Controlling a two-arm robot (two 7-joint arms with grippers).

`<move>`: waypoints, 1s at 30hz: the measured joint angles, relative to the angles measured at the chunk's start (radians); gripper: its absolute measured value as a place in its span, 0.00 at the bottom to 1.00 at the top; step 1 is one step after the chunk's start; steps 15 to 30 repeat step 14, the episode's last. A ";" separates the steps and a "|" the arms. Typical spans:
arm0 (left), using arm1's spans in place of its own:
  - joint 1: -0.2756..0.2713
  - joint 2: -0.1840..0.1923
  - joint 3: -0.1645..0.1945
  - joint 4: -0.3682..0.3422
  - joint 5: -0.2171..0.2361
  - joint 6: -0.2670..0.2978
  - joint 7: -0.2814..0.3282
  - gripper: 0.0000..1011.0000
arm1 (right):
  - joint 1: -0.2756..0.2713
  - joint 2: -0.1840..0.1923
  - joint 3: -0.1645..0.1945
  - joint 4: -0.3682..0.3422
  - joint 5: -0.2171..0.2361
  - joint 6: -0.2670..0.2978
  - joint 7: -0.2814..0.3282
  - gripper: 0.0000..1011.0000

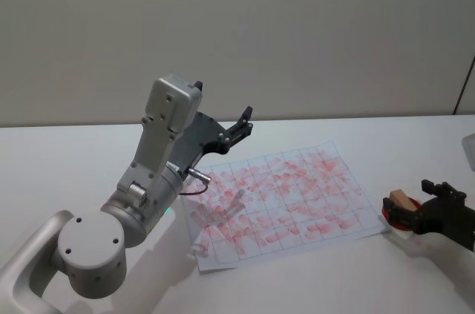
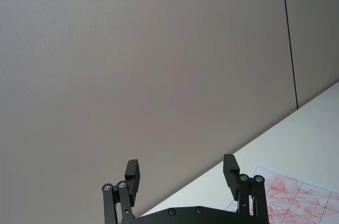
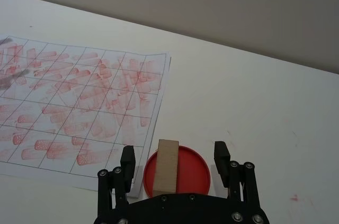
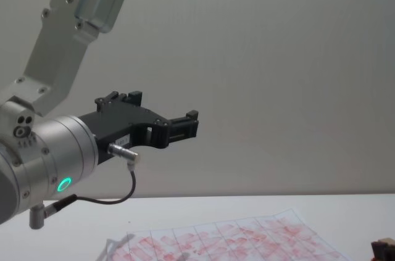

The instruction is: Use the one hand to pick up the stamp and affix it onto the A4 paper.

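the left gripper (image 1: 241, 122) hangs raised above the paper's far-left part, fingers spread and holding nothing, likely parked clear of the work. below and to its right the paper (image 1: 297, 195) lies flat on the white table (image 1: 74, 158), its grid crowded with red marks. past the sheet's right edge sits a red ink pad (image 3: 178, 170), with the stamp (image 3: 166, 166) resting across it, probably to take ink. the right gripper (image 3: 172, 161) is low around the stamp, fingers apart on either side and not touching it. the right wrist view shows those gaps; the head view hides them.
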 joint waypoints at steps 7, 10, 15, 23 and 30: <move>0.000 0.000 0.000 0.000 0.000 0.000 0.000 0.99 | 0.001 0.000 0.000 0.001 -0.001 0.001 0.001 0.99; 0.000 0.000 0.000 0.000 0.000 0.000 0.000 0.99 | 0.001 0.000 0.000 0.001 -0.001 0.001 0.001 0.99; 0.000 0.000 0.000 0.000 0.000 0.000 0.000 0.99 | 0.001 0.000 0.000 0.001 -0.001 0.001 0.001 0.99; 0.000 0.000 0.000 0.000 0.000 0.000 0.000 0.99 | 0.001 0.000 0.000 0.001 -0.001 0.001 0.001 0.99; 0.000 0.000 0.000 0.000 0.000 0.000 0.000 0.99 | 0.001 0.000 0.000 0.001 -0.001 0.001 0.001 0.99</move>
